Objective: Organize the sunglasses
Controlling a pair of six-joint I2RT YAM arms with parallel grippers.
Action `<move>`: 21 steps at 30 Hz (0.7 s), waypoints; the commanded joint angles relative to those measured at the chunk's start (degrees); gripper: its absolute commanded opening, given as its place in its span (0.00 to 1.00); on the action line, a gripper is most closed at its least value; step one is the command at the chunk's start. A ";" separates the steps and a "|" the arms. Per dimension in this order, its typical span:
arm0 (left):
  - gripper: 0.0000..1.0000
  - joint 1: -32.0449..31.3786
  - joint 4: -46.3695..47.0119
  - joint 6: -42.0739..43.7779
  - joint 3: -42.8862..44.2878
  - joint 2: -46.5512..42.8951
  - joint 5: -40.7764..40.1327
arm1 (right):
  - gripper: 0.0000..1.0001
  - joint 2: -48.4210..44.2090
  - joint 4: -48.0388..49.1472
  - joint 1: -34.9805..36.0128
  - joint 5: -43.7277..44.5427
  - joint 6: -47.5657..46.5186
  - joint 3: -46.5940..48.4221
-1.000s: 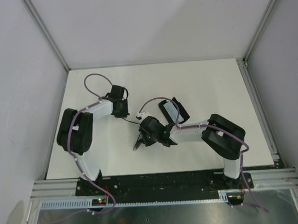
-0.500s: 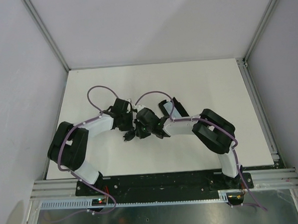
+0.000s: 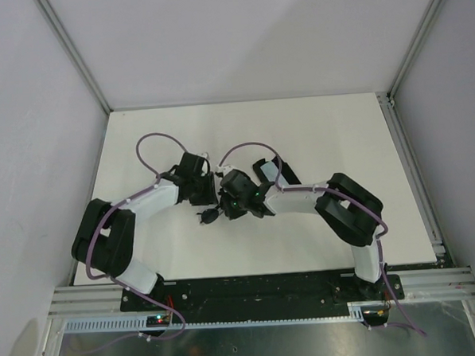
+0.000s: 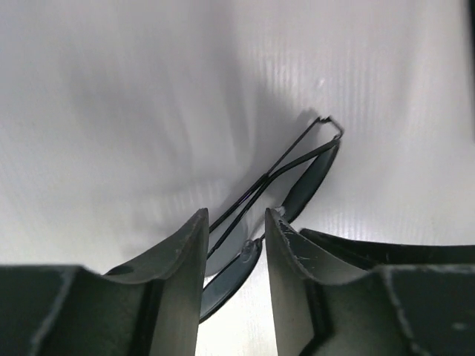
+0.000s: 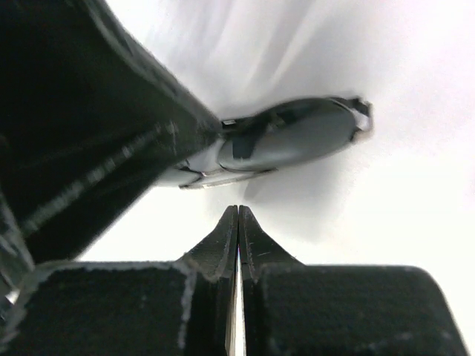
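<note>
The middle of the table (image 3: 339, 133) is crowded. The left gripper (image 4: 236, 219) and the right gripper (image 5: 237, 211) meet almost tip to tip, with the sunglasses (image 4: 308, 182) filling the gap between the left one's parted jaws. The case (image 3: 264, 169) blocks the space just behind the right wrist. The far strip and the right side offer free passage, up to the white walls (image 3: 238, 42).

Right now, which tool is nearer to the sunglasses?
Left. The left tool is open and straddles the sunglasses, which lie between its jaws; the right tool, shut, points at them from just short.
</note>
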 commanded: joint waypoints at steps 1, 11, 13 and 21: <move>0.44 0.48 -1.50 2.68 5.75 -2.79 -0.62 | 0.00 -8.30 -3.05 -1.35 3.95 -1.90 -2.48; 0.73 0.69 -1.85 10.18 8.57 1.18 7.41 | 0.00 -20.19 -5.46 -6.29 2.86 -2.64 -9.30; 0.80 0.69 -2.16 11.97 8.69 2.49 10.90 | 0.00 -21.82 -5.57 -7.62 1.87 -2.61 -10.33; 0.87 0.60 -2.60 14.33 7.90 3.62 15.35 | 0.00 -25.70 -5.89 -11.42 -1.53 -2.99 -12.47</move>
